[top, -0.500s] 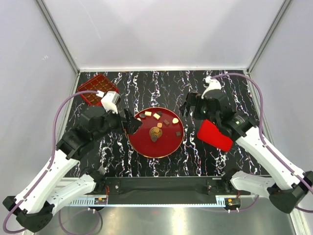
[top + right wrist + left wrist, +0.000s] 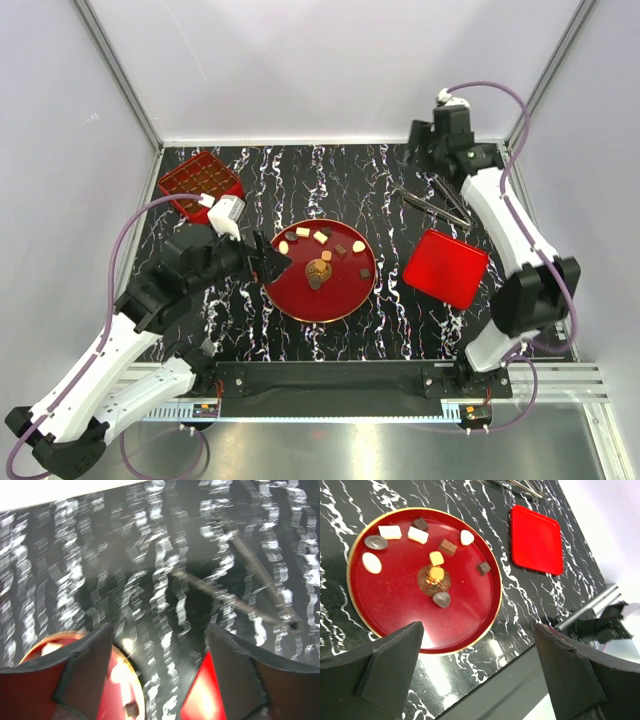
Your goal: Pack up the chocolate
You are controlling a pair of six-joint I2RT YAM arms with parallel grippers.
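Several bite-size chocolates [image 2: 320,237], dark brown, tan and cream-white, lie on the round red plate [image 2: 300,300] at the table's middle. They also show in the left wrist view [image 2: 418,535], spread over the plate's [image 2: 395,615] far half. My left gripper [image 2: 268,262] is open and empty, just left of the plate; in its wrist view [image 2: 480,680] the jaws stand wide apart over the plate's near edge. My right gripper [image 2: 420,150] is open and empty at the back right, above the metal tongs [image 2: 435,205]. Its wrist view [image 2: 157,680] is blurred.
A red compartment box [image 2: 200,183] sits at the back left. A flat red square lid [image 2: 447,267] lies right of the plate, also in the left wrist view [image 2: 536,540]. The tongs [image 2: 235,600] lie behind it. A gold emblem [image 2: 434,577] marks the plate's centre.
My right arm has swung from over the red lid, beside the plate, away to the back right corner. My left gripper has shifted slightly.
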